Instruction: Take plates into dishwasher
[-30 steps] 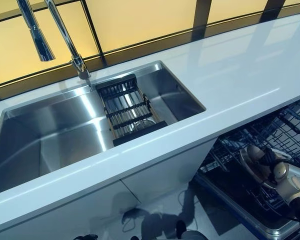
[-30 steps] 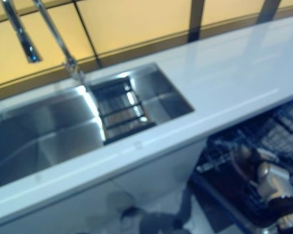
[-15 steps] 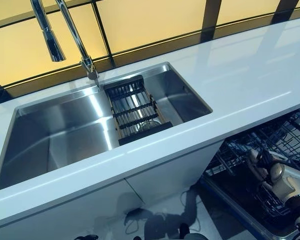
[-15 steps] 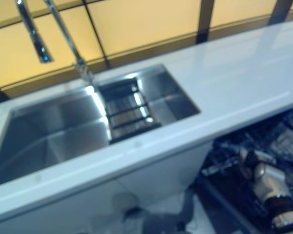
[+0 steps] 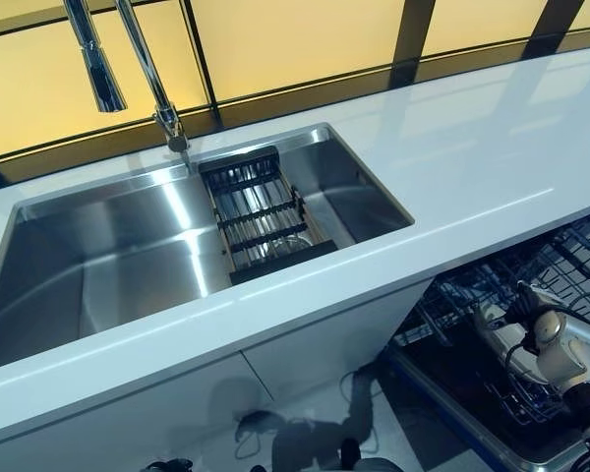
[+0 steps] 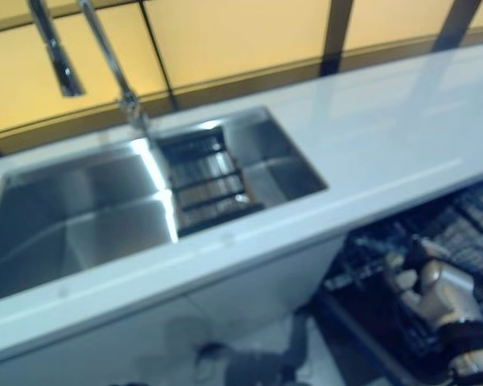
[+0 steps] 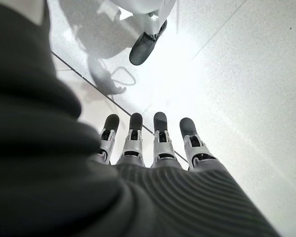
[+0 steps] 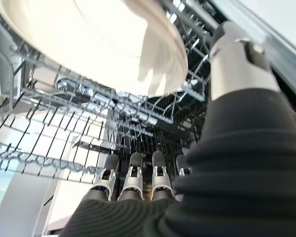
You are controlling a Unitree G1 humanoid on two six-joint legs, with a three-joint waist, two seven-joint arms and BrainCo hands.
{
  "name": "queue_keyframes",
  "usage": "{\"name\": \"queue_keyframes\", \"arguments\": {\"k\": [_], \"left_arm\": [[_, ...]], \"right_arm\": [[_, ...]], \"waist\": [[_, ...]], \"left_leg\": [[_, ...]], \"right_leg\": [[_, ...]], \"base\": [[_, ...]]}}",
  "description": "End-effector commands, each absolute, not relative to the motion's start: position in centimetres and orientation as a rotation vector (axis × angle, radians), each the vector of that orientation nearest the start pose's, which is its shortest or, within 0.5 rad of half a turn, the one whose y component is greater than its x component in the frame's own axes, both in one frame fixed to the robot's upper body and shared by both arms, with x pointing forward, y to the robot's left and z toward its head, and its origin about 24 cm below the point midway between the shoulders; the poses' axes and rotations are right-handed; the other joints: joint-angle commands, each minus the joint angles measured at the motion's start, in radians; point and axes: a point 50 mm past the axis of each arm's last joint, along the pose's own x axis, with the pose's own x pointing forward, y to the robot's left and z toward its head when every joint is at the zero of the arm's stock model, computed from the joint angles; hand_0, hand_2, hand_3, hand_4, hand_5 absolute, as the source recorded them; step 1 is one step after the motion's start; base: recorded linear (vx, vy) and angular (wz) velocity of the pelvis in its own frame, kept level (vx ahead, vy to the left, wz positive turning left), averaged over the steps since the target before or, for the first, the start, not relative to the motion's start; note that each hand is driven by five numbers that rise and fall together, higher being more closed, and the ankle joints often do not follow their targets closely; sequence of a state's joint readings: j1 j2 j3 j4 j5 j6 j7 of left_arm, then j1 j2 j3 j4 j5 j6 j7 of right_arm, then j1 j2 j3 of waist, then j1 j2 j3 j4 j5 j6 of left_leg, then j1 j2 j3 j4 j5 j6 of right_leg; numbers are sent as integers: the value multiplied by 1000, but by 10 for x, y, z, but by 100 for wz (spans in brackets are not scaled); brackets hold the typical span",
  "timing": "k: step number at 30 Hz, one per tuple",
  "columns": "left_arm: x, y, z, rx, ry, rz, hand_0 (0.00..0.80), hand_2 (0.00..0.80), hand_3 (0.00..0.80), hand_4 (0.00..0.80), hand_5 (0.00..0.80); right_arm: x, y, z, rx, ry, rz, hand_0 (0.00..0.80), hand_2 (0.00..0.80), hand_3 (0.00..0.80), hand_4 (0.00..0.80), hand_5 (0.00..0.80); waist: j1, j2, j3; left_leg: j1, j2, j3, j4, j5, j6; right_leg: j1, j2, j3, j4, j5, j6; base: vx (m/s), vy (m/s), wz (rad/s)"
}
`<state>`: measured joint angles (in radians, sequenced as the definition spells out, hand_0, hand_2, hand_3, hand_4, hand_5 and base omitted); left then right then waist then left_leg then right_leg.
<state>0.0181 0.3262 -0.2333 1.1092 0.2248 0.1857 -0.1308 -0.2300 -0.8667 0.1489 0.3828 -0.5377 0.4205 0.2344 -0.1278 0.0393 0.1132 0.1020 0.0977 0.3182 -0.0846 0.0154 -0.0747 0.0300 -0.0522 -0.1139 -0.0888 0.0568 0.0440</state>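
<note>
A white plate [image 8: 103,44] stands in the wire lower rack of the open dishwasher [image 5: 560,265], at the lower right under the counter. It shows small in the left eye view [image 5: 494,323]. My right hand [image 5: 560,349] is down in the rack right beside the plate. In the right wrist view its fingers [image 8: 133,173] are straight and its thumb [image 8: 237,64] stands apart from the plate's rim. My left hand [image 7: 148,143] shows only in its wrist view, open, fingers straight, hanging over the floor.
A white countertop [image 5: 472,147] runs above the dishwasher. A steel sink [image 5: 108,265] holds a dark slatted drain basket [image 5: 261,216], with a tall faucet [image 5: 143,59] behind it. White cabinet fronts [image 5: 305,344] stand left of the dishwasher.
The view has shifted a little. My right hand has stayed down in the rack by the plate and moved slightly.
</note>
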Motion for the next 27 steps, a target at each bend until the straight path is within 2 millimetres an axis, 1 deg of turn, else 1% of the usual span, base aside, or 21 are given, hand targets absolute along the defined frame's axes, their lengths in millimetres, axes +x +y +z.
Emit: {"name": "queue_keyframes", "arguments": {"k": [1,6,10,13,15,19,20,22,23,24,25,26,27], "left_arm": [[92,284,-145,621,1402,-144,0,0,0,0,0],[91,291,-143,625,1415,-119,0,0,0,0,0],[88,297,-142,623,1432,-92,0,0,0,0,0],[82,302,-141,636,1457,-58,0,0,0,0,0],[78,307,-140,644,1470,-27,0,0,0,0,0],[76,315,-137,678,1490,4,0,0,0,0,0],[77,319,-135,684,1494,34,0,0,0,0,0],[78,324,-132,681,1504,78,0,0,0,0,0],[78,324,-132,676,1504,93,0,0,0,0,0],[78,323,-132,664,1494,111,0,0,0,0,0],[82,322,-132,653,1470,119,0,0,0,0,0],[86,321,-131,653,1446,115,0,0,0,0,0],[90,319,-132,646,1423,111,0,0,0,0,0]], "right_arm": [[276,-368,119,-1363,664,-216,0,0,0,0,0],[271,-392,156,-1359,656,-309,0,0,0,0,0],[262,-409,174,-1316,643,-380,0,0,0,0,0],[259,-413,179,-1282,628,-396,0,0,0,0,0],[258,-415,184,-1270,609,-397,0,0,0,0,0],[260,-415,197,-1247,571,-399,0,0,0,0,0],[260,-416,202,-1246,557,-401,0,0,0,0,0],[261,-418,209,-1226,548,-417,0,0,0,0,0],[261,-420,211,-1222,548,-431,0,0,0,0,0],[260,-423,218,-1211,548,-455,0,0,0,0,0],[259,-427,226,-1197,544,-492,0,0,0,0,0],[258,-431,232,-1182,543,-530,0,0,0,0,0],[256,-436,240,-1169,533,-571,0,0,0,0,0]], "waist": [[-9,-82,-15],[-14,-105,-21],[-17,-119,-26],[-17,-128,-28],[-14,-135,-29],[2,-147,-16],[10,-147,-6],[24,-146,7],[29,-143,11],[38,-139,18],[51,-134,34],[64,-134,48],[68,-137,64]], "left_leg": [[53,22,5,-3,-61,17],[62,25,14,-3,-64,18],[68,25,21,-2,-69,23],[74,24,20,4,-77,29],[79,27,19,14,-81,34],[64,45,-5,85,-103,36],[59,53,-19,98,-105,34],[47,69,-40,87,-83,22],[43,78,-49,65,-60,12],[27,90,-58,39,-22,-3],[-14,108,-65,19,34,-30],[-60,118,-80,25,58,-48],[-86,122,-78,52,50,-44]], "right_leg": [[-27,-54,-3,4,18,109],[-25,-49,5,7,20,111],[-23,-46,8,10,19,113],[-19,-46,13,19,15,112],[-21,-45,15,46,-1,106],[-37,-41,-4,122,-42,80],[-43,-34,-17,147,-59,69],[-51,-18,-44,170,-79,52],[-48,-9,-53,167,-83,47],[-43,-1,-65,154,-83,44],[-38,8,-76,133,-80,43],[-36,11,-80,124,-79,41],[-43,8,-86,121,-79,36]], "base": [[0,0,0],[9,1,-2],[4,-1,-1],[56,-87,-9],[59,-161,-17],[27,-210,-10],[16,-249,-3],[21,-281,4],[-18,-206,13],[-116,-189,19],[-211,-184,28],[-262,-157,32],[-265,-111,32]]}}
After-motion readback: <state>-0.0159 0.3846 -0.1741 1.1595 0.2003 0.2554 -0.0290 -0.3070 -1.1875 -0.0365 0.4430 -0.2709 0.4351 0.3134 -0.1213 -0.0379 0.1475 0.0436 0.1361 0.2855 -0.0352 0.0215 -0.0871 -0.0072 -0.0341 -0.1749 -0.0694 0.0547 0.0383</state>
